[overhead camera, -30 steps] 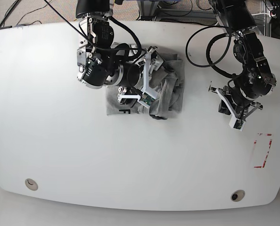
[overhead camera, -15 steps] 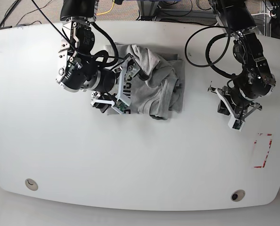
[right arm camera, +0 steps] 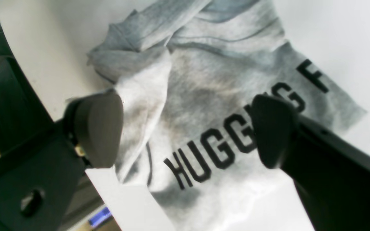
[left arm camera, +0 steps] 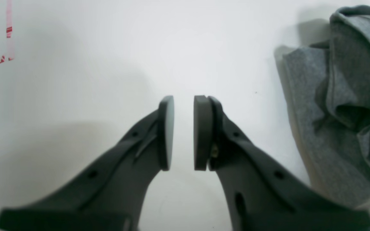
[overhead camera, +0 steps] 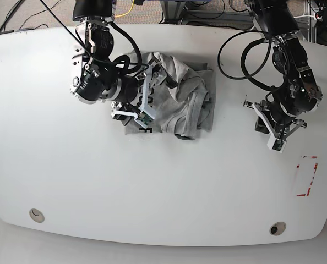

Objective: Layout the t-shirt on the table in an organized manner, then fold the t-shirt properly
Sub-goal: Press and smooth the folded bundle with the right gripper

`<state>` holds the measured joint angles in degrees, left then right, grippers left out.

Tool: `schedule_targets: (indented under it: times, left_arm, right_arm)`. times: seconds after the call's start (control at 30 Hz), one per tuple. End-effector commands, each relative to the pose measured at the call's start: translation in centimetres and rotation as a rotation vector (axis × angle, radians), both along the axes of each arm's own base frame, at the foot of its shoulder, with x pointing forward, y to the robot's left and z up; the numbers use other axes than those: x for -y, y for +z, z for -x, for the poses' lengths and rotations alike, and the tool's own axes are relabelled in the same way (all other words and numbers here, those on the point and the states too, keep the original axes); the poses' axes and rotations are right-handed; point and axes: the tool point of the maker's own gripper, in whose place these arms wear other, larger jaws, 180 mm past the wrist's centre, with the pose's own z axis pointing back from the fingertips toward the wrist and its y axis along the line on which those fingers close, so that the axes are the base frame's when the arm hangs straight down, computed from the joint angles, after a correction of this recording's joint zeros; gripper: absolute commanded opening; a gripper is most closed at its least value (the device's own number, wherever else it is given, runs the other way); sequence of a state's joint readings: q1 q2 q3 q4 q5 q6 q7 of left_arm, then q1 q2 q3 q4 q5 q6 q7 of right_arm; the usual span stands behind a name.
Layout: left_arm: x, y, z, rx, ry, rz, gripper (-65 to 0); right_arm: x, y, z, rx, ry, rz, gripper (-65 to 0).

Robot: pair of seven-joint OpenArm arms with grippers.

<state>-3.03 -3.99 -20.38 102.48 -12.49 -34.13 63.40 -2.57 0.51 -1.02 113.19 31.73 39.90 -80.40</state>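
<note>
Worktop (overhead camera: 152, 198) surface nearest the camera is lying bare, with a grommet hole (overhead camera: 37, 214) at about 7 o'clock and red tape (overhead camera: 308, 175) marking a rectangle at about 4 o'clock. Farther in, at 3 o'clock, the left hand (overhead camera: 277, 144) is hanging over bare white surface, well apart from the cloth, its pads (left arm camera: 166, 131) standing a narrow slit apart with nothing between them. Past centre, toward 12 o'clock, the t-shirt (overhead camera: 180, 104) is lying in a bunched, doubled heap, its print partly showing. Over the heap's 9 o'clock side the right hand (overhead camera: 143, 99) is hovering with fingers spread wide and empty, the lettering (right arm camera: 217, 150) showing between them in the wrist view.

Judging by this, the shirt is waiting to be spread out. A good grab would be taking a single outer layer at a corner or hem, not the whole wad, then drawing it outward low over the surface. The left hand would be helping best by pinning or pulling the opposite edge.
</note>
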Motion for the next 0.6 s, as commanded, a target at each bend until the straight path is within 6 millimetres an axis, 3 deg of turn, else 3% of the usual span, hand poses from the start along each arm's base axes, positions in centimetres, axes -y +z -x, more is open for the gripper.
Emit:
schedule_targets:
  times: [0.0,0.17,0.37,0.57]
  left_arm:
    - [0.0,1.5,-0.9,0.058,-0.003,0.006,-54.9]
    - [0.0,1.1,-0.6,0.048,-0.003,0.008,-54.9]
    - [0.0,1.1,-0.5,0.046,-0.003,0.007,-54.9]
    - [-0.3,1.1,-0.5,0.046,0.001,-0.001,-54.9]
  right_arm:
    - [-0.9,0.3,-0.1,-0.001,0.004,-0.048,-4.6]
    - [-2.6,-0.8,1.0,-0.045,0.063,-0.052,-4.9]
    - [-5.4,-1.7,3.0,-0.087,0.177,-0.055,-18.1]
    - [-6.9,-0.9,2.4,-0.059,0.229,-0.059,-27.6]
